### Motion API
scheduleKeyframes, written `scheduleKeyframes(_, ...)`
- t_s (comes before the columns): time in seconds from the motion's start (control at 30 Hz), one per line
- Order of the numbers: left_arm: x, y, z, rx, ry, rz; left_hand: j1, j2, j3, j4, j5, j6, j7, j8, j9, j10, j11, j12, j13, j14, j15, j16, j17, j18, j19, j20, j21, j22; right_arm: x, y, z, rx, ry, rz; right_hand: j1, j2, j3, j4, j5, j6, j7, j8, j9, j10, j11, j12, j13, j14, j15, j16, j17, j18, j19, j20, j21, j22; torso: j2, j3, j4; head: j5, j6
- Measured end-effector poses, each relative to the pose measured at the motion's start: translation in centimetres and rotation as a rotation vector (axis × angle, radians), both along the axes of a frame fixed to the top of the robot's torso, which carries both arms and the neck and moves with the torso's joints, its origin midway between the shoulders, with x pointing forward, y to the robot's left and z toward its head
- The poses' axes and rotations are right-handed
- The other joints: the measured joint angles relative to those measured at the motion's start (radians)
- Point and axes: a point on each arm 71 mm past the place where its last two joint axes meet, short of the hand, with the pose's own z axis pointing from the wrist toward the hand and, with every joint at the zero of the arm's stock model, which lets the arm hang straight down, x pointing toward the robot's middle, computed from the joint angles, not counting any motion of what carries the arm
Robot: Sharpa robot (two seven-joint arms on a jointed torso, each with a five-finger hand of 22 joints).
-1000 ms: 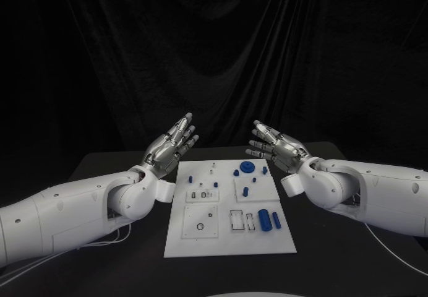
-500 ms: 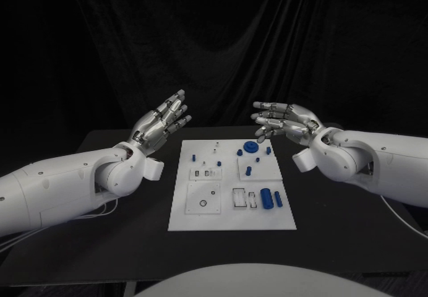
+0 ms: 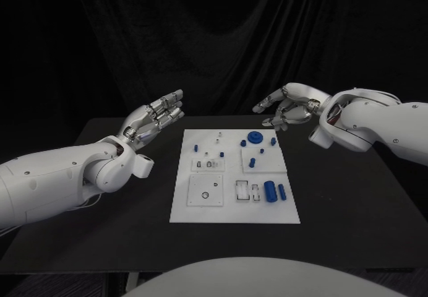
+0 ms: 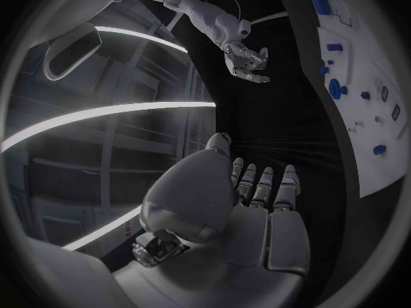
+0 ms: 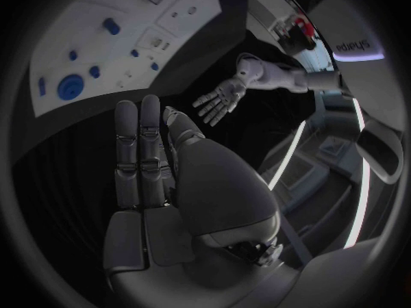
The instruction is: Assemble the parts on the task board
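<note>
Assembly appears not yet begun: blue parts (image 3: 268,192) lie loose on the task board (image 3: 234,213) at table centre, while left hand (image 3: 153,118) and right hand (image 3: 290,105) hover empty, fingers apart, beside its far corners.

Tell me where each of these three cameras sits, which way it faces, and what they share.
Head view: on the robot's head, looking down at the task board; left hand and right hand raised.
Left wrist view: behind the left hand, facing the right hand.
Right wrist view: behind the right hand, facing the left hand.
All share the board.
</note>
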Motion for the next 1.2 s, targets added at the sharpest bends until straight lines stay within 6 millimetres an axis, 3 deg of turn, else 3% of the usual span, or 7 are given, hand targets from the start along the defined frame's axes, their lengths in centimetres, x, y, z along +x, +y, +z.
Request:
scheduleKeyframes(0.1,-0.3,0.0,0.1,0.024,-0.018,-0.006,0.011,-0.007,0.011,-0.003,0.016,0.001,-0.001,0.000,0.000,0.000,0.000,0.000,0.000,-0.001,-0.001,0.000,0.000,0.000,0.000,0.000,0.001,-0.001,0.1,0.0,0.5,-0.160,-0.084,0.010,-0.017,-0.025,0.041,0.025,0.000,0.023,-0.010,-0.002,0.003,0.034,-0.007,-0.005,0.002,0.013,-0.012,0.080,0.046,-0.039,0.086,-0.006,0.119,0.177,0.016,0.0000,0.0025,0.001,0.000)
scheduleKeyframes(0.17,-0.4,0.0,0.1,0.036,-0.028,-0.007,0.020,-0.012,0.023,0.002,0.023,0.006,-0.001,0.000,0.000,0.000,0.000,0.001,0.000,-0.035,-0.021,-0.023,-0.007,0.000,-0.009,-0.008,-0.002,-0.005,0.1,-0.2,0.6,-0.242,-0.131,0.013,-0.034,-0.050,0.089,0.053,0.000,0.127,-0.003,0.035,0.030,0.105,-0.013,-0.015,0.003,0.026,-0.017,0.163,0.096,-0.063,0.164,-0.015,0.221,0.333,0.026,-0.0004,0.0043,0.003,0.000)
scheduleKeyframes(0.27,-0.5,0.2,0.2,0.056,-0.043,0.002,0.026,-0.019,0.037,0.010,0.028,0.011,0.004,0.000,0.000,-0.006,-0.006,0.004,0.000,-0.074,-0.052,-0.049,-0.017,0.000,-0.030,-0.029,-0.020,-0.011,0.3,-0.2,0.9,-0.354,-0.201,0.021,-0.048,-0.090,0.161,0.083,0.000,0.127,-0.009,0.021,0.040,0.146,-0.015,-0.058,0.003,0.029,-0.021,0.252,0.151,-0.070,0.201,-0.019,0.280,0.424,0.044,-0.0015,0.0066,0.007,0.004)
scheduleKeyframes(0.47,-0.5,0.7,0.3,0.083,-0.063,0.026,0.031,-0.023,0.046,0.019,0.028,0.011,0.004,0.000,0.000,-0.021,-0.021,-0.004,-0.001,-0.099,-0.077,-0.062,-0.023,0.000,-0.054,-0.043,-0.036,-0.016,0.4,0.3,0.9,-0.490,-0.288,0.049,-0.066,-0.124,0.209,0.108,0.000,0.033,-0.039,-0.010,0.018,0.148,-0.016,-0.102,0.003,0.013,-0.019,0.286,0.175,-0.070,0.204,-0.016,0.293,0.458,0.083,-0.0023,0.0130,0.000,0.023)
scheduleKeyframes(0.77,-0.8,0.8,0.4,0.112,-0.089,0.037,0.036,-0.028,0.052,0.019,0.040,0.018,0.011,0.000,0.001,-0.017,-0.017,0.001,-0.001,-0.102,-0.073,-0.062,-0.024,0.000,-0.054,-0.043,-0.036,-0.016,0.7,1.0,1.0,-0.592,-0.364,0.079,-0.083,-0.141,0.245,0.124,0.000,0.035,-0.037,-0.007,0.012,0.179,-0.017,-0.125,0.004,0.070,-0.024,0.424,0.339,-0.102,0.285,-0.019,0.370,0.587,0.133,-0.0093,0.0422,-0.036,0.056)
scheduleKeyframes(1.13,-1.2,0.8,0.6,0.141,-0.117,0.038,0.036,-0.028,0.055,0.017,0.044,0.018,0.011,0.000,0.001,-0.012,-0.012,0.005,-0.001,-0.095,-0.066,-0.062,-0.024,0.000,-0.054,-0.043,-0.036,-0.016,1.3,1.3,1.0,-0.625,-0.400,0.088,-0.105,-0.155,0.260,0.139,0.000,0.041,-0.030,-0.007,0.011,0.205,-0.015,-0.134,0.004,0.097,-0.024,0.483,0.416,-0.101,0.318,-0.019,0.403,0.621,0.170,-0.0162,0.0531,-0.046,0.078)
scheduleKeyframes(1.2,-1.2,0.8,0.6,0.143,-0.120,0.038,0.036,-0.028,0.056,0.017,0.044,0.018,0.011,0.000,0.001,-0.016,-0.008,0.005,-0.001,-0.096,-0.065,-0.062,-0.023,0.000,-0.054,-0.043,-0.036,-0.016,1.4,1.5,1.0,-0.626,-0.406,0.092,-0.107,-0.153,0.262,0.142,0.000,0.045,-0.027,-0.003,0.011,0.213,-0.015,-0.134,0.005,0.100,-0.021,0.494,0.430,-0.117,0.323,-0.014,0.408,0.621,0.174,-0.0169,0.0542,-0.048,0.082)
